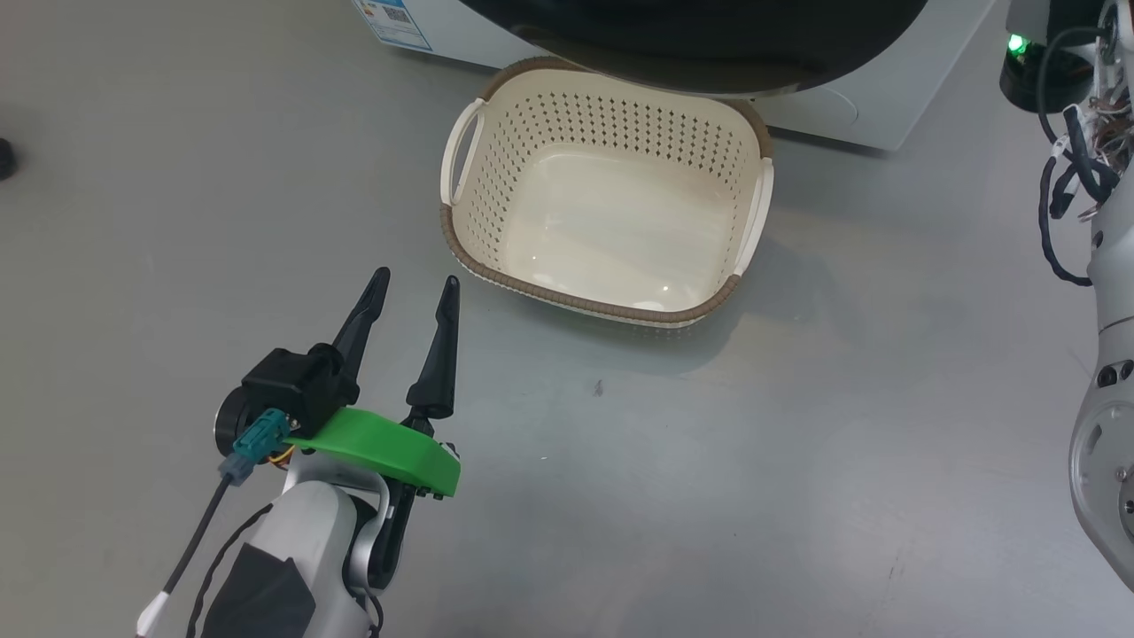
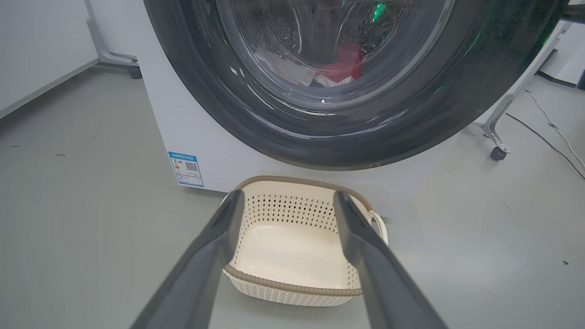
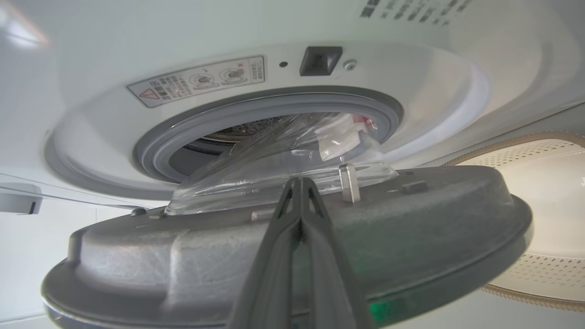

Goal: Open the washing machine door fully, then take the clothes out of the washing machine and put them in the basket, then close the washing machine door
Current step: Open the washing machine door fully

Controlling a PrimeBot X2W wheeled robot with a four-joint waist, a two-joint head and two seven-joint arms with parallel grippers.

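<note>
Closest in, the left gripper [image 1: 416,276] hangs over the grey floor [image 1: 709,487], its two long dark fingers spread wide and gripping nothing. Just past its tips sits the small cream plastic basket [image 1: 602,310] with perforated sides, a brown woven-look rim and side handles. Its glossy bottom is in plain sight, and it's parked right against the foot of the big white front-loading washing machine [image 2: 205,137].

Above it is the large round washing machine door [image 2: 411,132], with a wide glossy black rim and a bulging clear glass centre. From the right wrist view it's ajar, the glass bowl partly out of the grey rubber ring [image 3: 151,151]. The right gripper [image 3: 299,183] is clenched shut and holds nothing, tips over the door's grey inner side; can't tell if they touch. Furthest back, the red and white clothes [image 2: 343,66] are in the drum.
</note>
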